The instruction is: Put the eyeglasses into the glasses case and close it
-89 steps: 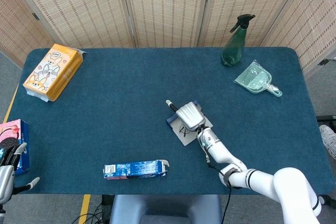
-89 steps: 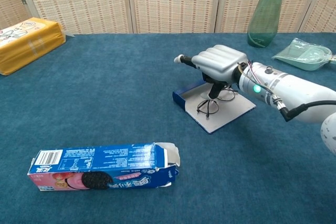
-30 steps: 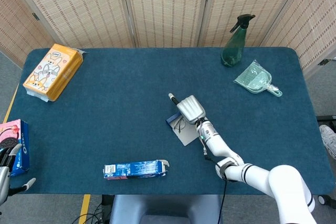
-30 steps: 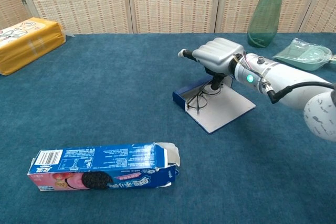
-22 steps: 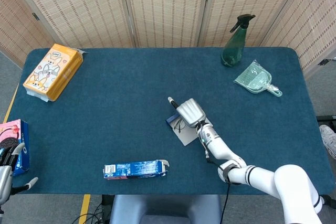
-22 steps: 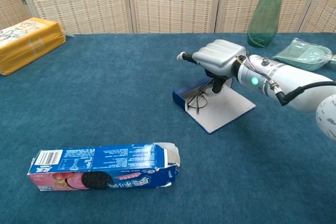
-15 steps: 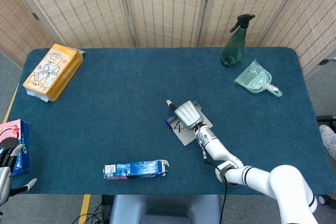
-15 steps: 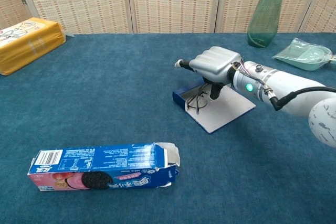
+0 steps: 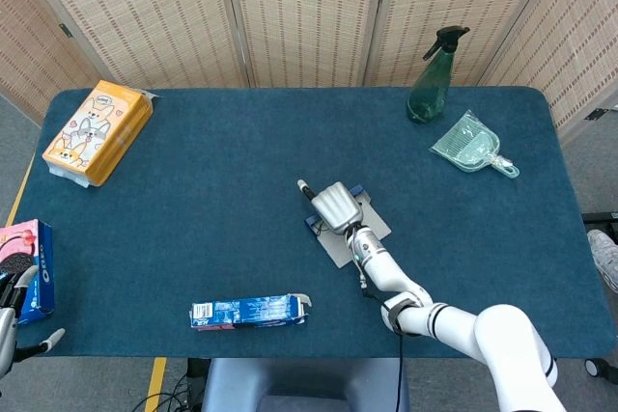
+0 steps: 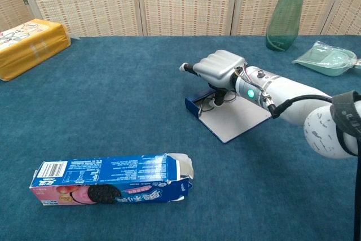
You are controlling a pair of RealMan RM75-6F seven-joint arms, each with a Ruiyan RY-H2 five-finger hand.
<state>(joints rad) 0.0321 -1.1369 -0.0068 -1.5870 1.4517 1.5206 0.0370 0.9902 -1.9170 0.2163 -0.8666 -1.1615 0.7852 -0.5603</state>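
Observation:
The glasses case lies open at mid-table, with a shallow blue tray [image 10: 193, 105] and a flat grey lid [image 10: 237, 119] spread to its right. The thin dark eyeglasses [image 10: 202, 105] sit at the tray, mostly hidden under my right hand [image 10: 218, 66]. That hand hovers knuckles-up over the tray, fingers curled down and holding the frame. From the head view, the right hand [image 9: 334, 206] covers the tray and only the lid [image 9: 366, 230] and the tray's ends show. My left hand [image 9: 12, 317] stays off the table's front left corner, fingers apart and holding nothing.
An Oreo box [image 10: 110, 180] lies near the front edge. An orange tissue pack [image 9: 97, 132] is at the back left, a green spray bottle [image 9: 431, 79] and green dustpan [image 9: 472, 148] at the back right. A cookie box [image 9: 26, 260] sits at the left edge.
My right hand has moved left, carrying the eyeglasses from the grey lid over to the blue tray. The left hand has barely shifted.

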